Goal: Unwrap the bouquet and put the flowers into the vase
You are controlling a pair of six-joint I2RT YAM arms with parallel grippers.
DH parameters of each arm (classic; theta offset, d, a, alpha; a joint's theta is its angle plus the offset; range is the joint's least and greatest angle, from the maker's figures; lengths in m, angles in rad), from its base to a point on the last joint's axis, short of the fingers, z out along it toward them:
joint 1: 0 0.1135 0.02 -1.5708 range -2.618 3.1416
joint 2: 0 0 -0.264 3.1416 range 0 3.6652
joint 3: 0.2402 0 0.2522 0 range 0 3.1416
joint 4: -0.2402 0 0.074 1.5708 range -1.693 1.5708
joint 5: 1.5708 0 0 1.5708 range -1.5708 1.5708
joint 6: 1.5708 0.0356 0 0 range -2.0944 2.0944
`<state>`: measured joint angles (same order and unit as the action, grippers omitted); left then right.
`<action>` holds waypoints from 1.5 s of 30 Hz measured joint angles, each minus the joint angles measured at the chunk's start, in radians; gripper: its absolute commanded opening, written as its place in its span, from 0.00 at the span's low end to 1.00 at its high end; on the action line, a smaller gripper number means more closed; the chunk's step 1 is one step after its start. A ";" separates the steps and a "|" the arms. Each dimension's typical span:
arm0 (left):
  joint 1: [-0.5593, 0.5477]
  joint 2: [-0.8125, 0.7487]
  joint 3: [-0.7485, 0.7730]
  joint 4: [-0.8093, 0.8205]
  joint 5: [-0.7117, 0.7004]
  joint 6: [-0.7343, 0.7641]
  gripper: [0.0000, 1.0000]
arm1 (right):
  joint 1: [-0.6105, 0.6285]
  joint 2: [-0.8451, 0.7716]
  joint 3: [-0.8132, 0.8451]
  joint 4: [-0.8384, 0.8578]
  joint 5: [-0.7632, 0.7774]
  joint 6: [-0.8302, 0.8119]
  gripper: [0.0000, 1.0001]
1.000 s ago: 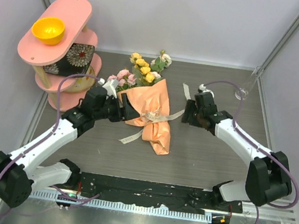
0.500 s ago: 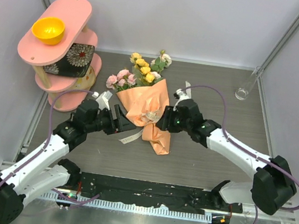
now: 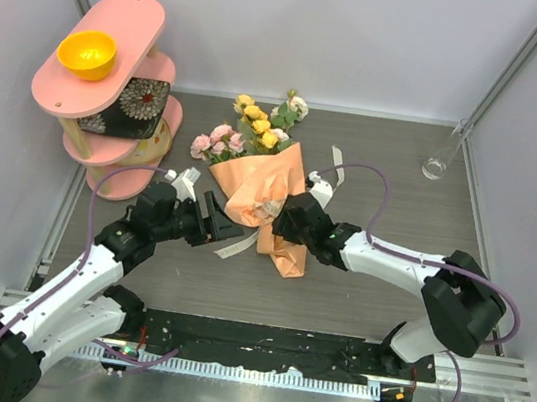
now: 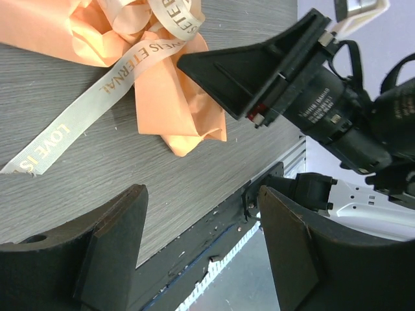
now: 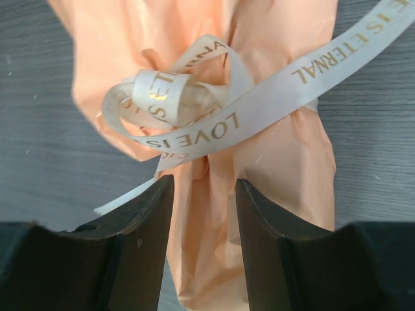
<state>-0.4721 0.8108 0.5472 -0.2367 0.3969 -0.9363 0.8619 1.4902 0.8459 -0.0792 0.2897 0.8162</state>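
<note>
**Flowers in their paper cone, vase apart at the far right**

The flowers, pink, yellow and cream, sit in the orange-tan cone of the bouquet. It lies mid-table with the blooms toward the far side and its twisted tail toward the near side. The vase stands well apart at the far right corner, beside the wall. At the far left a pink shelf carries an orange bowl on its top tier and a black floral box on the tier below.

The table is grey wood grain, closed in by pale walls on three sides.

The left gripper hovers just left of the cone with its jaws wide. Its wrist view shows bare table and the table's black near edge between its fingers.

The right gripper is at the cone's right side. Only its wrist view shows the jaws partly apart, straddling the paper neck just below the bow of the ribbon. Whether they pinch the paper I cannot tell.

Both wrist views show gold lettering on the ribbon, "LOVE IS ETERNAL", unreadable from above. Only the top view shows the vase and shelf.
</note>
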 measured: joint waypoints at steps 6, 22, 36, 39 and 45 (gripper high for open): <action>0.000 -0.008 0.000 -0.002 0.000 0.000 0.74 | 0.000 0.072 0.006 0.035 0.069 0.063 0.50; 0.000 -0.036 0.000 -0.030 -0.004 0.000 0.74 | 0.053 0.091 0.058 0.086 0.126 0.085 0.46; 0.000 -0.051 0.000 -0.059 -0.006 0.002 0.74 | 0.052 0.206 0.150 0.071 0.197 0.163 0.39; 0.000 -0.062 0.000 -0.071 -0.011 0.002 0.74 | 0.052 0.206 0.151 0.059 0.208 0.173 0.39; 0.000 -0.063 0.000 -0.076 -0.011 0.002 0.74 | 0.052 0.205 0.151 0.033 0.220 0.190 0.39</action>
<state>-0.4721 0.7479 0.5476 -0.3122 0.3855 -0.9348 0.9142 1.6955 0.9970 -0.0463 0.5095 1.0065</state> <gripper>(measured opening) 0.743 0.396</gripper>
